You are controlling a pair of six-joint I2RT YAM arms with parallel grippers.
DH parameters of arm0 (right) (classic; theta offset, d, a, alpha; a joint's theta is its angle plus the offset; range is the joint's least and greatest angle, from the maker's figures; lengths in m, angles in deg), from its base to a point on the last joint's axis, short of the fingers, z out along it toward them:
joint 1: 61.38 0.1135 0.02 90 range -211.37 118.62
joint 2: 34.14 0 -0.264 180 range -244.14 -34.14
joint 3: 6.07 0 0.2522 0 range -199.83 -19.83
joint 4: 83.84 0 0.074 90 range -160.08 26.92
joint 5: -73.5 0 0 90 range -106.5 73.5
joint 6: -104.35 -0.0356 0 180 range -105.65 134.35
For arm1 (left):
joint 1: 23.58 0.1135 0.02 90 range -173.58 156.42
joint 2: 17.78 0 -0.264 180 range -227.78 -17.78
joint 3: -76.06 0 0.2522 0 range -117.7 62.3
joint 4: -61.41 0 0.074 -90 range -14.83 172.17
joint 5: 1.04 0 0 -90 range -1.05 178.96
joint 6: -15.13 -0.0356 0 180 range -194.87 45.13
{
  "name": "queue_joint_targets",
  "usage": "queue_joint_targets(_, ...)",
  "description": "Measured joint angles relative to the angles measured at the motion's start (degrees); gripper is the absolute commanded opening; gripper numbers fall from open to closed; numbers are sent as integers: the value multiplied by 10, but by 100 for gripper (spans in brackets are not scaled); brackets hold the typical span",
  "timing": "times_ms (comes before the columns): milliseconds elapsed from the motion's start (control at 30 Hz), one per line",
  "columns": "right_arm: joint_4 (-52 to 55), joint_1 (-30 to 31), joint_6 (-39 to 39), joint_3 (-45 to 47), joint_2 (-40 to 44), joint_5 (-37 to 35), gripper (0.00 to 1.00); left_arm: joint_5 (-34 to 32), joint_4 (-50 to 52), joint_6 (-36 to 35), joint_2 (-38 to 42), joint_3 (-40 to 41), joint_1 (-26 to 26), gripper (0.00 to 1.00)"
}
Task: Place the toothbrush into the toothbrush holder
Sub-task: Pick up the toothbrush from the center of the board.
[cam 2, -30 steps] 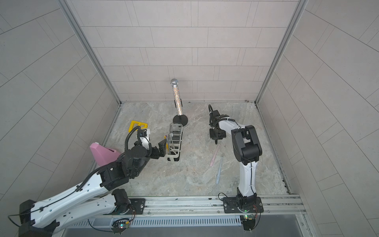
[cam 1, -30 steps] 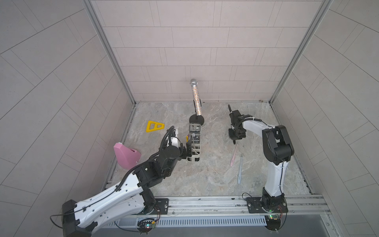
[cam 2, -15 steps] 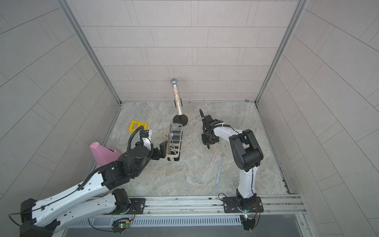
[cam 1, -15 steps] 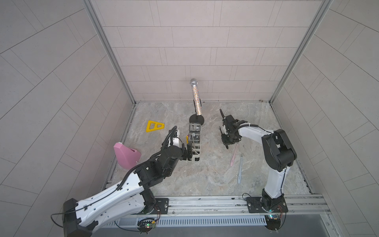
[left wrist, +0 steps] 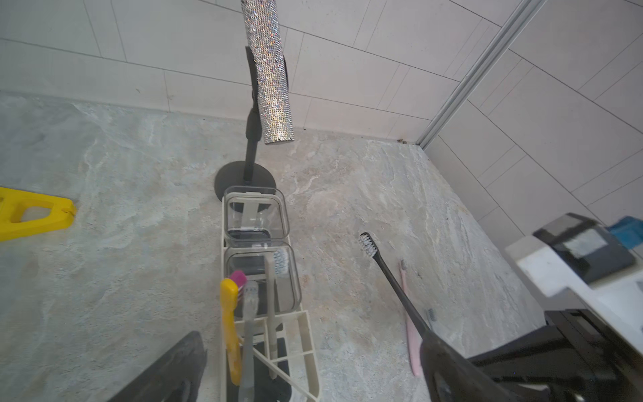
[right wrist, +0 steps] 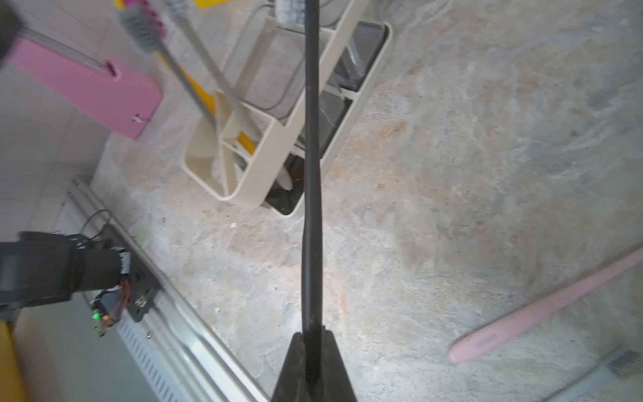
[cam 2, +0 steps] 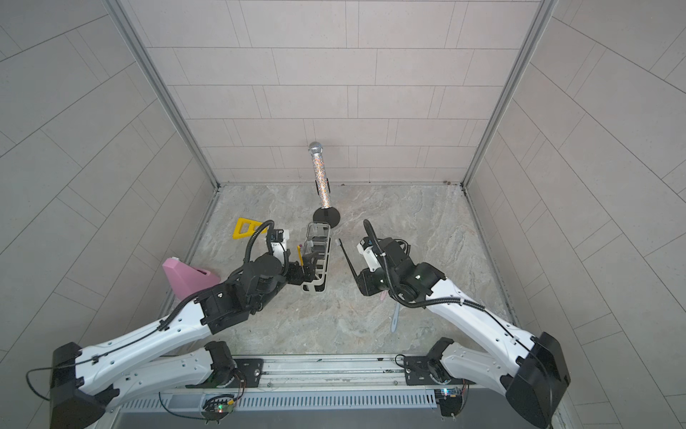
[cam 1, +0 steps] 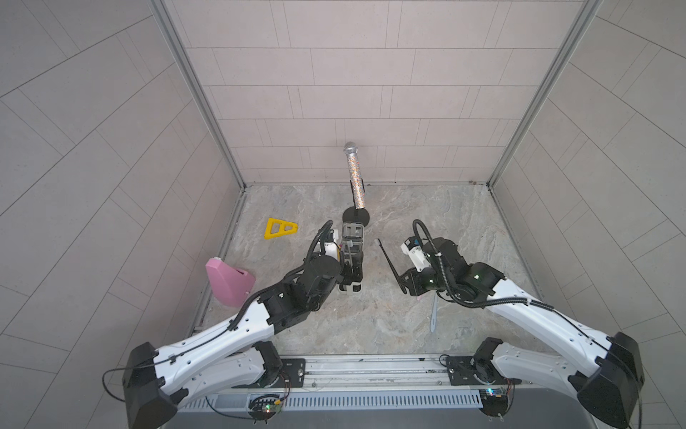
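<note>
At three o'clock of the toothbrush holder (cam 2: 314, 286), your right tool (cam 1: 406, 289) is clamped on the handle end of the black toothbrush (cam 1: 389, 264), a sound hold; expect it light, stiff, slick. Your left tool (cam 2: 306, 274) stands jaws apart.

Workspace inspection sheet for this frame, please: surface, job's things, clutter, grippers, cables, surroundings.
surface: marbled grey table, nothing spilled.
job's things: black toothbrush held off the table beside the toothbrush holder, not in; three toothbrushes stand in its end section; pink toothbrush and blue toothbrush lie loose.
clutter: glittery microphone, yellow triangle, pink box.
grippers: left gripper open, fingers flanking the holder's end; right gripper shut on the black toothbrush.
cables: black hoses loop over both wrists.
surroundings: tiled walls, front rail.
</note>
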Motion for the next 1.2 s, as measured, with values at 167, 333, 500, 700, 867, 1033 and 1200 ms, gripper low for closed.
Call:
queue_joint_targets(167, -35, 24, -48, 48, 90, 15, 7, 51, -52, 41, -24, -1, 0, 100)
queue_joint_targets(333, -55, 42, -65, 54, 107, 25, 7, 102, -106, 86, -44, -1, 0, 100)
queue_joint_targets(500, -76, 67, -75, 56, 108, 29, 7, 144, -154, 123, -70, -1, 0, 100)
queue_joint_targets(700, -92, 85, -78, 56, 112, 29, 7, 169, -177, 153, -92, -1, 0, 88)
queue_joint_targets(867, -96, 92, -78, 56, 113, 29, 7, 180, -183, 166, -101, -1, 1, 50)
queue_joint_targets(1033, -101, 96, -78, 56, 113, 28, 7, 185, -191, 173, -102, -1, 3, 16)
queue_joint_targets(1200, -109, 99, -78, 58, 103, 26, 8, 196, -202, 175, -98, -5, 1, 0)
